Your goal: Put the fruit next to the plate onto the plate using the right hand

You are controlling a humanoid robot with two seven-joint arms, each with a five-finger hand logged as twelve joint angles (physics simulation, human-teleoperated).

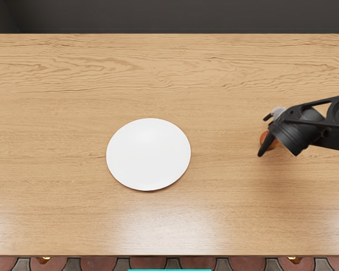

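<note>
Head view: a slanted look down on a light wooden table (73,84) with bold grain; a dark wall (169,14) runs along the 12 o'clock edge.
Plate: a round white plate (148,153) lies flat, slightly toward 8 o'clock from the table's middle.
Fruit: a small orange fruit (265,137) is at 3 o'clock from the plate, well apart from it and off its rim, near the table's right side. Only slivers of orange show, since the hand covers most of it.
Hand: the black two-fingered right hand (285,132) reaches in from the 3 o'clock edge of the picture and sits over the fruit, its bulky back turned toward the camera.
Grip: the fingers (263,149) curl down past the fruit on its 9 o'clock side and are spread apart, not closed on it.
Height: cannot tell whether the fruit rests on the wood or is raised from it.
Floor: reddish floor tiles (158,263) show at 6 o'clock, below the table's front edge.
</note>
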